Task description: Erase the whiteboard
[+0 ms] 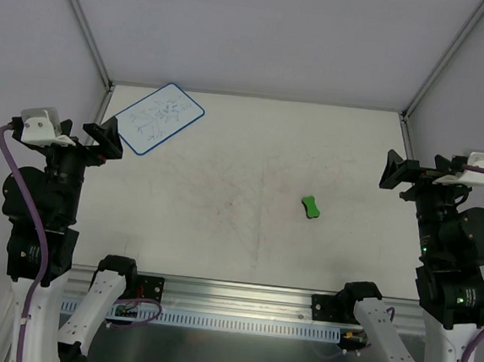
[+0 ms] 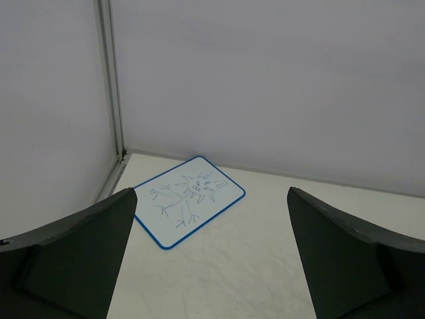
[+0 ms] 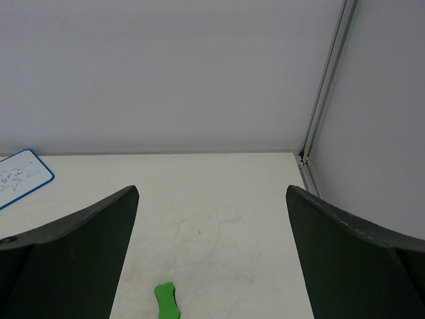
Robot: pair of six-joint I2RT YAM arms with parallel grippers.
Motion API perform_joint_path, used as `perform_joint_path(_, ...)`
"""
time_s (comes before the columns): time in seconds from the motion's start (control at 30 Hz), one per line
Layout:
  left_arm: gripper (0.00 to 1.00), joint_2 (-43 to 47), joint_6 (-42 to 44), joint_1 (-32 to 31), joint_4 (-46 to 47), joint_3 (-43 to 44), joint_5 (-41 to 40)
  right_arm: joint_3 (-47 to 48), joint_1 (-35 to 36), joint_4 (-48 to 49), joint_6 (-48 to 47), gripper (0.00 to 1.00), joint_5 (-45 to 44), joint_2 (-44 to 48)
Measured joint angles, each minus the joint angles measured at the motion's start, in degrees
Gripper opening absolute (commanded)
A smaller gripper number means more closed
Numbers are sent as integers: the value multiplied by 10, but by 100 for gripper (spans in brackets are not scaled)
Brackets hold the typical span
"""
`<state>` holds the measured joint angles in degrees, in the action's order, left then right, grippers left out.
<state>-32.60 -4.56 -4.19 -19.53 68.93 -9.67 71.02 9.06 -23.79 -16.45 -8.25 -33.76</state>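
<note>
The whiteboard [image 1: 158, 118] lies flat at the table's far left corner, white with a blue rim and thin dark scribbles. It also shows in the left wrist view [image 2: 189, 201] and at the left edge of the right wrist view [image 3: 18, 177]. A small green bone-shaped block [image 1: 311, 207] lies right of the table's middle; it shows low in the right wrist view [image 3: 167, 300]. My left gripper [image 1: 104, 139] is open and empty, raised at the left edge near the whiteboard. My right gripper [image 1: 398, 172] is open and empty, raised at the right edge.
White enclosure walls with metal corner posts [image 1: 85, 22] close the table on three sides. The table surface [image 1: 250, 190] carries faint scuff marks. An aluminium rail [image 1: 240, 298] with the arm bases runs along the near edge.
</note>
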Motion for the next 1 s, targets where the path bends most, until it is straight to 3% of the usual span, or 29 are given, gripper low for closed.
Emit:
perform_joint_path(0.3, 99, -7, -37, 0, 3, -41, 10, -31, 0, -4, 30, 99, 59, -10)
perform_joint_path(0.47, 99, -64, -65, 0, 4, -77, 52, -64, 0, -19, 75, 99, 133, -68)
perform_joint_path(0.77, 99, -346, -79, 0, 7, -94, 113, -181, 0, -57, 141, 99, 220, -170)
perform_joint_path(1.0, 99, -602, -76, 0, 1, 10, 89, -220, 0, -56, 154, 99, 241, -178)
